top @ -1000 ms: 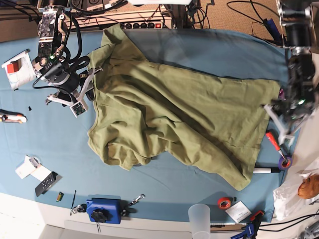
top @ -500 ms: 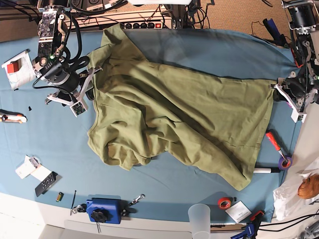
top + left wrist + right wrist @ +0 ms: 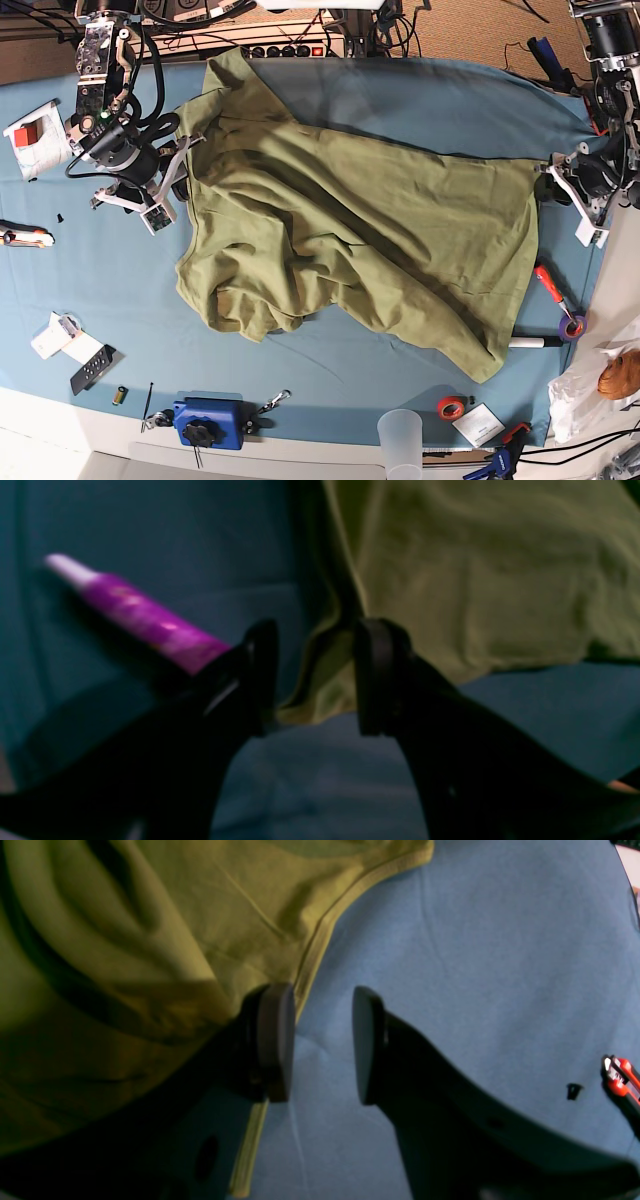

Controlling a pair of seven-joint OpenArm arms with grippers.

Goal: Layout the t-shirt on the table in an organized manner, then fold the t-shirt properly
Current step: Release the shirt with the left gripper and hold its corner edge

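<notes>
**Kid:** Base view first. Is the t-shirt [image 3: 370, 240] flat?

**Dad:** No. It lies bunched across the middle of the bench [image 3: 400, 90]. Nothing is folded yet.

**Kid:** Left wrist view?

**Dad:** The left fingers [image 3: 315, 677] are spread around a shirt corner [image 3: 320, 680], not pinching it.

**Kid:** Right wrist view?

**Dad:** The right fingers [image 3: 320, 1042] are spread beside the hem [image 3: 320, 935]. I see no boxes holding anything.
</notes>
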